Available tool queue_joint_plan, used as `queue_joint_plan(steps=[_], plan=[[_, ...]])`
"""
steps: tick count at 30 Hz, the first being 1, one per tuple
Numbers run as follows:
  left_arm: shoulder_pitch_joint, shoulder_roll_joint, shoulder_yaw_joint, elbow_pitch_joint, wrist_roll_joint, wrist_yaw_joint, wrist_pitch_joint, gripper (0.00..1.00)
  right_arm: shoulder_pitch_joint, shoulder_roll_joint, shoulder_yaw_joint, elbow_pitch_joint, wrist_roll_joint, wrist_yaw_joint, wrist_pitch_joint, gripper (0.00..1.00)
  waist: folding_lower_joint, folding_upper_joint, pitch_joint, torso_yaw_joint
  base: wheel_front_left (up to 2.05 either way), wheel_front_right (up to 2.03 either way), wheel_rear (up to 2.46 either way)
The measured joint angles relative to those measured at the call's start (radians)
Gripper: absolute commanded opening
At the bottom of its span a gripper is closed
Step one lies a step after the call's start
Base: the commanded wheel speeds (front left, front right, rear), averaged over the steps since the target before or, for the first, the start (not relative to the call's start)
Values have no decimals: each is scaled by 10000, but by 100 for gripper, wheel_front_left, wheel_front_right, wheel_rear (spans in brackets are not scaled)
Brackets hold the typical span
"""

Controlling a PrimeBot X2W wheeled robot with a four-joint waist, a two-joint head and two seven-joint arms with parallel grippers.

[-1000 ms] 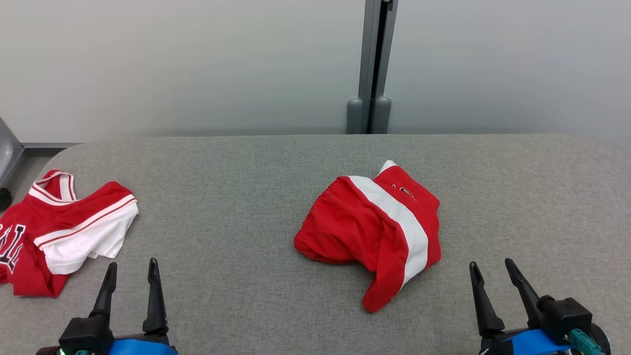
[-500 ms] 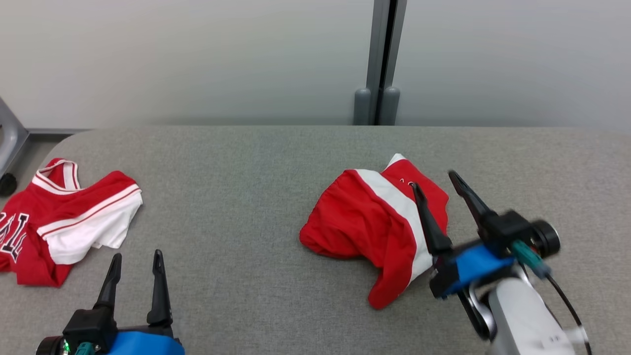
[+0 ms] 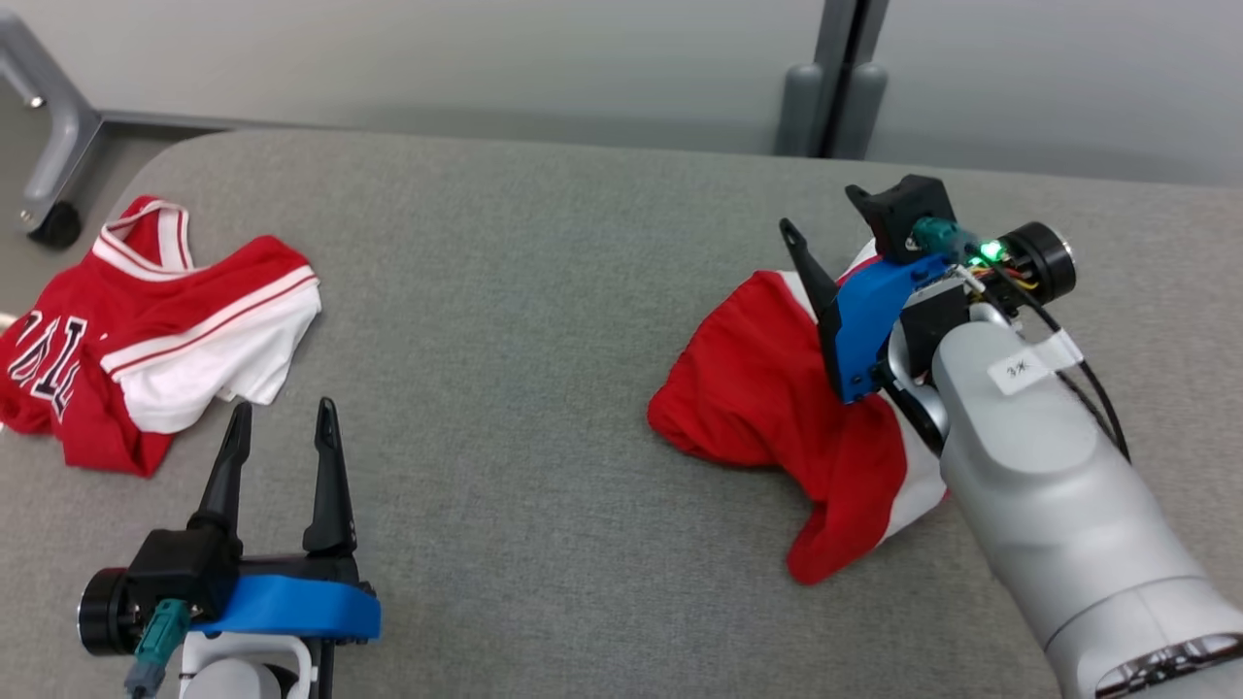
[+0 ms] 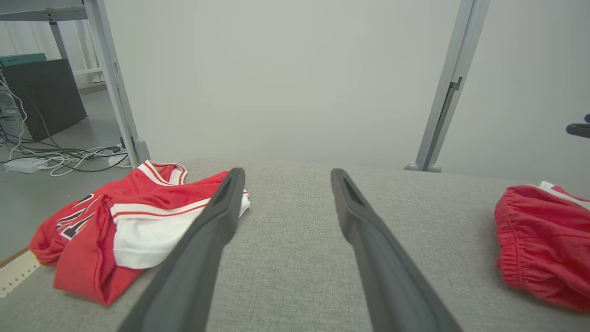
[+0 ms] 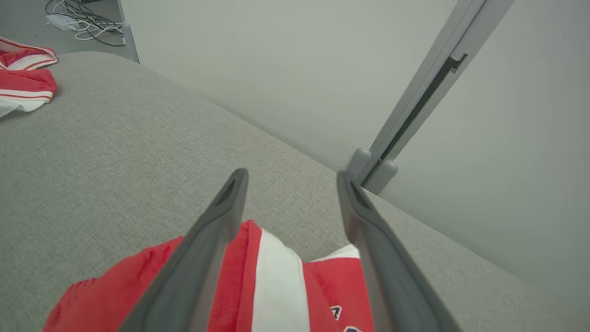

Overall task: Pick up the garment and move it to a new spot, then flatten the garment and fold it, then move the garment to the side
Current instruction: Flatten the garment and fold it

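The garment (image 3: 757, 388) is a pair of red shorts with a broad white stripe, lying crumpled right of the middle of the grey padded table (image 3: 534, 291). My right gripper (image 3: 821, 209) hangs open just over the shorts' far end, nothing between its fingers. In the right wrist view the shorts (image 5: 276, 276) lie under and between the spread fingers of that gripper (image 5: 291, 177). My left gripper (image 3: 282, 408) stands open and empty near the front left. In the left wrist view the left gripper (image 4: 288, 175) points across bare table, with the shorts (image 4: 539, 244) at the far right.
A red and white jersey (image 3: 155, 320) lies bunched at the table's left edge, also in the left wrist view (image 4: 115, 216). A grey metal post (image 3: 835, 87) stands behind the table. A frame leg with a caster (image 3: 49, 165) is at the back left.
My right arm has swung forward from the front edge and now hovers over the shorts. The head camera has tilted down and shifted. The left gripper has stayed put.
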Motion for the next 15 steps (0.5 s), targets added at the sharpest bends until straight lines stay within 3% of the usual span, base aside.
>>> queue_joint_plan(steps=[7, 15], plan=[[-354, -25, -188, 6, -102, 0, 0, 100, -749, -165, 441, 2215, 140, 0, 775, 100, 0, 0, 557, 494, 0, 0, 0], [-727, -33, -318, 65, -366, 0, 0, 100, -831, -297, 918, 2953, 627, 0, 1599, 100, 0, 0, 922, 738, 0, 0, 0]])
